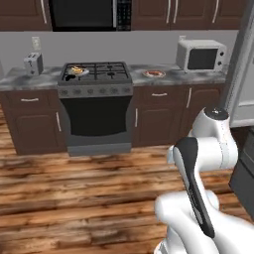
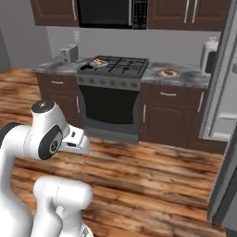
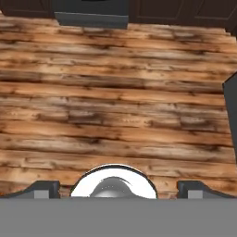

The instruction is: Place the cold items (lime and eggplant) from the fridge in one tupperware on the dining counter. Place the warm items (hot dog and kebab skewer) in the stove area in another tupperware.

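Note:
My gripper [image 3: 119,189] points down at the wooden floor, open, its two dark fingertips [image 3: 44,187] wide apart with nothing between them. On the stove [image 1: 96,73] [image 2: 118,65] sits a pan [image 1: 77,71] [image 2: 97,62] with yellowish food in it. On the counter right of the stove a plate [image 1: 154,74] [image 2: 168,72] carries a reddish item. Both are too small to tell which is the hot dog and which the kebab skewer. The lime, the eggplant and the tupperware are out of view. The fridge [image 1: 244,69] [image 2: 223,92] stands at the right.
A toaster [image 1: 33,63] [image 2: 68,53] stands left of the stove and a white microwave [image 1: 201,54] [image 2: 209,54] right of the plate. Dark lower cabinets and the oven front line the far side. Open wood floor [image 3: 115,106] lies between me and them. A dark panel [image 2: 227,185] stands close on the right.

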